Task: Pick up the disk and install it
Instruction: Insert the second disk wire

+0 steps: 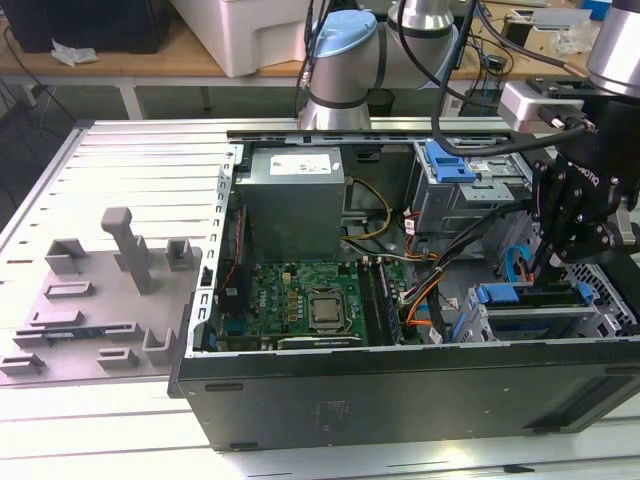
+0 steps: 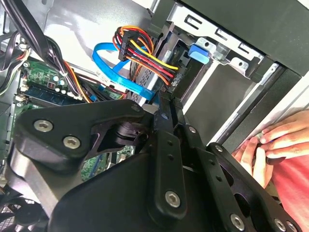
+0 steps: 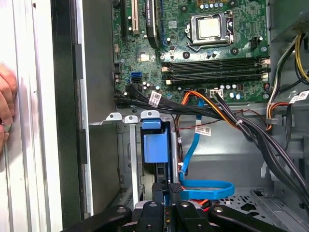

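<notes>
now claw [image 1: 552,268] above disk [image 1: 530,297], in cage [image 1: 480,325]

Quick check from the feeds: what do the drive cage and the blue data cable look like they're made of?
Drive cage: looks like bare sheet metal, dull grey, with stamped tabs and folded edges. Blue data cable: looks like flexible plastic sheathing, smooth with a slight sheen, a flat ribbon bending in a loop near the gripper.
</notes>
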`<state>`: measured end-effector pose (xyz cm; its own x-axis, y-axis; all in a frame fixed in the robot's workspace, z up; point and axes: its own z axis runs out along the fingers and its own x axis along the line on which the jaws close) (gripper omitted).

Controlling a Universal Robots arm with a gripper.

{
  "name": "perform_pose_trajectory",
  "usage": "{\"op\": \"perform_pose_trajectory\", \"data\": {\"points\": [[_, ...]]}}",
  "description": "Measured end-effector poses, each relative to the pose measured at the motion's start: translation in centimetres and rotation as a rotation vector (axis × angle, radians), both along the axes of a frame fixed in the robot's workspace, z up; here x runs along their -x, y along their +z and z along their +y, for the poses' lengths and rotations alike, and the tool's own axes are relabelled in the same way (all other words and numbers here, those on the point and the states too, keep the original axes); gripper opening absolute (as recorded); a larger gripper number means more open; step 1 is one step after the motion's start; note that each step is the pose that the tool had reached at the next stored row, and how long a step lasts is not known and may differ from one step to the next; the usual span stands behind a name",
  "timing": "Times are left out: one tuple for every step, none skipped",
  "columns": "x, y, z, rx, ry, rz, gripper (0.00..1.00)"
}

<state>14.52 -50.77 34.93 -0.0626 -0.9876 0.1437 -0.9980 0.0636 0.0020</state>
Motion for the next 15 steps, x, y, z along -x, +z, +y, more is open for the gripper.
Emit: {"op": "perform_pose_trajectory", "data": {"points": [[0.0, -0.01, 0.0, 0.0001, 0.0, 0.0003, 0.16], [-0.01, -0.03, -0.01, 0.0, 0.0, 0.0005, 0.16], [-0.02, -0.06, -0.01, -0.0001, 0.001, 0.001, 0.16], [-0.04, -0.08, 0.0, -0.0001, 0.001, 0.0013, 0.16], [-0.05, -0.09, 0.0, -0.0002, 0.001, 0.0015, 0.16], [-0.09, -0.11, 0.0, -0.0001, 0.001, 0.0019, 0.16], [-0.11, -0.13, 0.0, -0.0001, 0.001, 0.0021, 0.16], [-0.15, -0.16, 0.0, -0.0001, 0.001, 0.0024, 0.16], [-0.18, -0.19, 0.0, -0.0001, 0.001, 0.0028, 0.16], [-0.19, -0.23, 0.0, -0.0002, 0.001, 0.003, 0.16], [-0.19, -0.26, 0.0, -0.0002, 0.001, 0.0031, 0.16], [-0.2, -0.3, 0.0, -0.0001, 0.001, 0.0032, 0.16], [-0.2, -0.35, 0.0, -0.0001, 0.001, 0.0034, 0.16], [-0.2, -0.41, 0.0, -0.0001, 0.002, 0.0035, 0.16], [-0.2, -0.48, 0.0, -0.0001, 0.002, 0.0035, 0.16]]}}
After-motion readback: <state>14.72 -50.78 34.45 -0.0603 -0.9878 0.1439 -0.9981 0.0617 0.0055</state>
